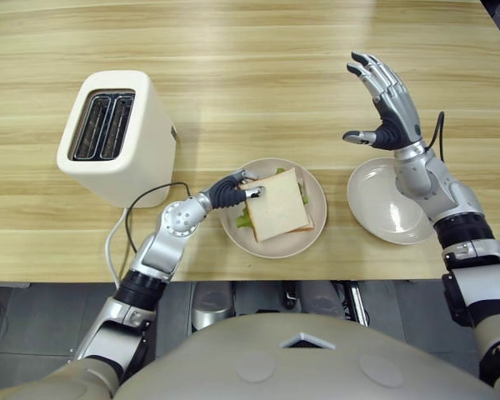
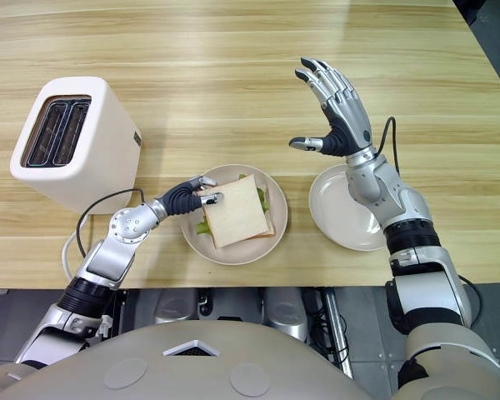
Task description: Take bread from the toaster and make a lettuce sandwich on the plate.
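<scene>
The sandwich sits on the plate [image 1: 312, 237] at the near edge of the table [image 1: 250, 50], directly before the robot. Its top slice of bread [image 1: 277, 205] lies flat and slightly skewed, and lettuce [image 1: 244, 221] protrudes beneath it at the left. The left eye view also shows a strip of green along the slice's right edge, while the right eye view shows that strip more widely. The left hand [image 1: 232, 192] is at the slice's left edge with its fingers drawn narrow, the fingertips pinched on the edge of the bread. Whether the grip is firm cannot be confirmed. Just to the right stands a second plate [image 2: 350, 225], apart from the first by a small gap. The right hand [image 2: 337, 104] is held above the table just beyond that plate, spread wide, holding nothing. The toaster [image 1: 142, 158] stands upright at the left, well apart from the plates, and its two slots look dark. Its cord [image 2: 73, 242] loops off the table's near edge beside the left arm.
</scene>
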Robot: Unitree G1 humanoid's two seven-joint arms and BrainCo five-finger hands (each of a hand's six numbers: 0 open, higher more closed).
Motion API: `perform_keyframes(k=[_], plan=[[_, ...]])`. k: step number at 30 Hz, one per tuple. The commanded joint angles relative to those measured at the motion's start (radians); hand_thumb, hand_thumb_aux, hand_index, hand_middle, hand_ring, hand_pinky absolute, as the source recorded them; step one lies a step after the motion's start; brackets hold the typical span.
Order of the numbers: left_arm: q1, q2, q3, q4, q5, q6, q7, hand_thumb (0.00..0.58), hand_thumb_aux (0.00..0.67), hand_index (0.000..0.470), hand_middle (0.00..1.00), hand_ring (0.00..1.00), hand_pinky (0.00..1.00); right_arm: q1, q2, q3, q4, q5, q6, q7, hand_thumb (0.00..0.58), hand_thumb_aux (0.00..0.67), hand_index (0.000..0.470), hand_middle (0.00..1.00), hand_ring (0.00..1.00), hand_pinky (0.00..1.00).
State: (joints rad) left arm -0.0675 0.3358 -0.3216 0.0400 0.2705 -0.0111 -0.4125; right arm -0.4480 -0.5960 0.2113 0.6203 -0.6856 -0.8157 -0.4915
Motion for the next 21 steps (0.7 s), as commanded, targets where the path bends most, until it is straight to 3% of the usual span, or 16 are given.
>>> perform_keyframes(k=[1,2,3,4,16,21], plan=[[-0.025,0.002,-0.031,0.051,0.094,-0.031,0.073,0.553,0.525,0.361,1.00,1.00,1.00,0.001,0.006,0.007,0.004,0.009,-0.008,0.023,0.000,0.000,0.000,0.00,0.00,0.00],[-0.031,0.002,-0.038,0.058,0.118,-0.042,0.096,0.553,0.525,0.361,1.00,1.00,1.00,0.003,0.008,0.010,0.003,0.008,-0.010,0.027,0.000,0.000,0.000,0.00,0.00,0.00],[-0.035,0.000,-0.044,0.063,0.134,-0.049,0.114,0.023,0.013,0.009,1.00,1.00,1.00,0.005,0.011,0.013,-0.001,0.008,-0.013,0.034,0.000,0.000,0.000,0.00,0.00,0.00],[-0.038,-0.002,-0.052,0.067,0.153,-0.057,0.131,0.000,0.000,0.000,1.00,1.00,1.00,0.008,0.013,0.017,-0.006,0.007,-0.014,0.039,0.000,0.000,0.000,0.00,0.00,0.00],[-0.038,-0.014,-0.086,0.024,0.267,-0.080,0.203,0.000,0.000,0.000,1.00,1.00,1.00,0.039,0.029,0.024,-0.031,0.009,-0.039,0.090,0.000,0.000,0.000,0.00,0.00,0.00],[-0.066,0.015,-0.034,-0.033,0.424,-0.054,0.377,0.000,0.000,0.000,1.00,1.00,1.00,0.047,0.040,0.032,-0.031,0.005,-0.049,0.110,0.000,0.000,0.000,0.00,0.00,0.00]])
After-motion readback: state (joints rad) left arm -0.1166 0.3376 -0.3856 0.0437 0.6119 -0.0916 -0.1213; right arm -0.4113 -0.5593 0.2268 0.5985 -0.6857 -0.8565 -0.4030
